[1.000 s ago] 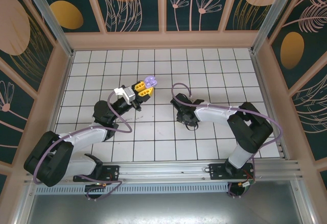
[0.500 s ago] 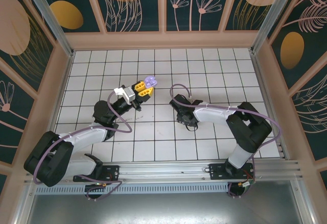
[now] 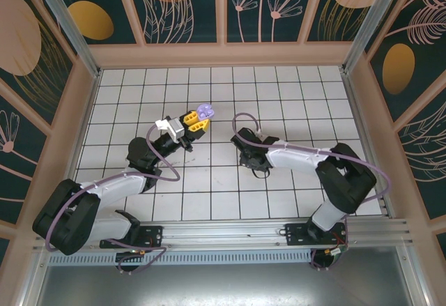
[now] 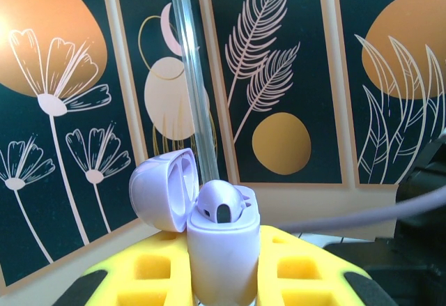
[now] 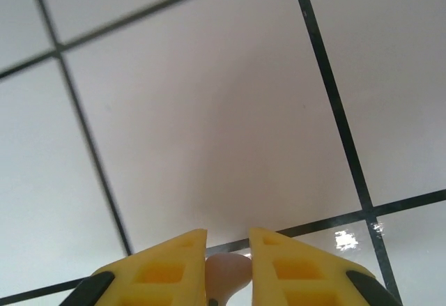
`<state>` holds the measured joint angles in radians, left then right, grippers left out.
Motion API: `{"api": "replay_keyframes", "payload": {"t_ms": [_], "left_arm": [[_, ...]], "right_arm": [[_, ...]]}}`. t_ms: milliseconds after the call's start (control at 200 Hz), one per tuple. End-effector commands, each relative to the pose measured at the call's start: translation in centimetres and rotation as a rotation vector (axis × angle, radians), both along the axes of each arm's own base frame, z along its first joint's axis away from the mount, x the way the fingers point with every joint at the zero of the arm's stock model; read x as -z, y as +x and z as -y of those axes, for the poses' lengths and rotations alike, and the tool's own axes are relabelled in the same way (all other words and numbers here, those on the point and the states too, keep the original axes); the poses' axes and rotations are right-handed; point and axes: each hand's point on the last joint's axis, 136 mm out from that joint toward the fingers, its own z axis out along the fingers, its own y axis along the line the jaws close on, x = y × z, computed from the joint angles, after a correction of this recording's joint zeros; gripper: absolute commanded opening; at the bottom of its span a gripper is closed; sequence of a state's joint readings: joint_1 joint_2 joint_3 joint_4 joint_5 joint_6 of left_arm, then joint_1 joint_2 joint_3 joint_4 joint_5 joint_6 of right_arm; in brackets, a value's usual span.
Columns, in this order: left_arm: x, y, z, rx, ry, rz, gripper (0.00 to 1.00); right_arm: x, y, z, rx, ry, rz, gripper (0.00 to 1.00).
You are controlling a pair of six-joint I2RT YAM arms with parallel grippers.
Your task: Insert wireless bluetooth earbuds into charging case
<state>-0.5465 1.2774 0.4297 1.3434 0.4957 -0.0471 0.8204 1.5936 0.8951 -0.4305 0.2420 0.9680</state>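
walls (image 3: 279,6): dark panels with leaf and flower prints in tan frames, on three sides
post (image 4: 191,76): pale metal upright, behind the case
left gripper (image 3: 193,121): left of centre, raised off the floor, clenched on the case
case (image 4: 223,257): lavender, upright between the yellow fingers
lid (image 4: 162,189): hinged open to the left
lavender bud (image 4: 221,201): seated in the case
floor (image 3: 279,97): glossy white tiles, dark grout
right gripper (image 5: 228,250): right of centre, pointing down at a tile, part open around the pink bud
pink bud (image 5: 226,272): between the fingertips, close over a grout line; floor contact unclear
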Motion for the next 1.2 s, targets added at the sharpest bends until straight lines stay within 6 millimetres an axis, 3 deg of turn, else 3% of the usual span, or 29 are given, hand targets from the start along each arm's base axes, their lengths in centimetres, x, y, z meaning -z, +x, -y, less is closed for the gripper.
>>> {"api": "replay_keyframes", "payload": {"t_ms": [0,130,465,621,726,906,1191], "left_arm": [[-1.7,-0.6,-0.1,0.010,-0.040,0.039,0.00],[-1.8,-0.7,-0.1,0.011,-0.033,0.046,0.00],[-1.6,-0.8,0.4,0.027,0.004,0.050,0.00],[-1.4,-0.7,0.5,0.032,0.014,0.047,0.00],[-1.4,-0.5,0.7,0.035,0.020,0.045,0.00],[-1.4,-0.1,1.0,0.041,0.022,0.034,0.00],[-1.6,0.3,1.3,0.048,0.007,0.022,0.00]], "right_arm": [[-3.7,1.0,-0.6,0.001,0.064,0.100,0.19],[-8.1,1.8,-0.7,-0.011,0.118,0.208,0.18],[-23.2,4.0,-2.4,-0.151,0.240,0.532,0.18],[-29.9,4.2,-3.3,-0.214,0.296,0.666,0.19],[-33.3,4.1,-4.1,-0.260,0.334,0.736,0.18],[-36.1,3.5,-6.3,-0.332,0.360,0.797,0.18],[-36.3,1.8,-10.0,-0.425,0.385,0.827,0.18]]}}
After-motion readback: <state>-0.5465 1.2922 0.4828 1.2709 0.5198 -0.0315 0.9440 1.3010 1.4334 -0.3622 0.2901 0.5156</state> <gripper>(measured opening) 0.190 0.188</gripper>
